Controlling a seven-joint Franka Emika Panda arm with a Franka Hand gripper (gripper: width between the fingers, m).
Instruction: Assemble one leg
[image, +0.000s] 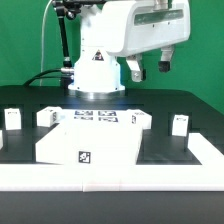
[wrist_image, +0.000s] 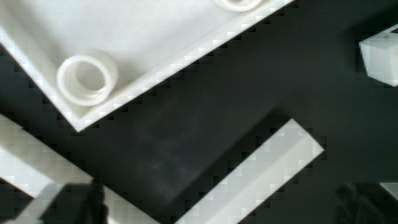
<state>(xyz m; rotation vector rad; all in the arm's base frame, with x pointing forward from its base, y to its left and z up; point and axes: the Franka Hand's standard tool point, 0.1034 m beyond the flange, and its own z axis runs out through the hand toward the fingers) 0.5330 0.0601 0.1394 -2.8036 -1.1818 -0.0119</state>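
Note:
Several small white legs stand on the black table: two at the exterior view's left (image: 12, 118) (image: 48, 117) and two at its right (image: 140, 120) (image: 180, 124). My gripper (image: 150, 68) hangs high above the table at the right, open and empty, touching nothing. In the wrist view my gripper (wrist_image: 217, 210) shows only as two dark blurred fingers (wrist_image: 71, 205) far apart. One white leg (wrist_image: 377, 55) shows at that picture's edge, far from the fingers. The large flat white panel (image: 85, 148) lies in the middle, and its round corner recess (wrist_image: 86, 78) shows in the wrist view.
The marker board (image: 100, 118) lies behind the panel, in front of the arm's base (image: 95, 70). A low white rail (image: 200, 152) borders the table's front and right. A long white strip (wrist_image: 276, 160) crosses the black surface below the gripper.

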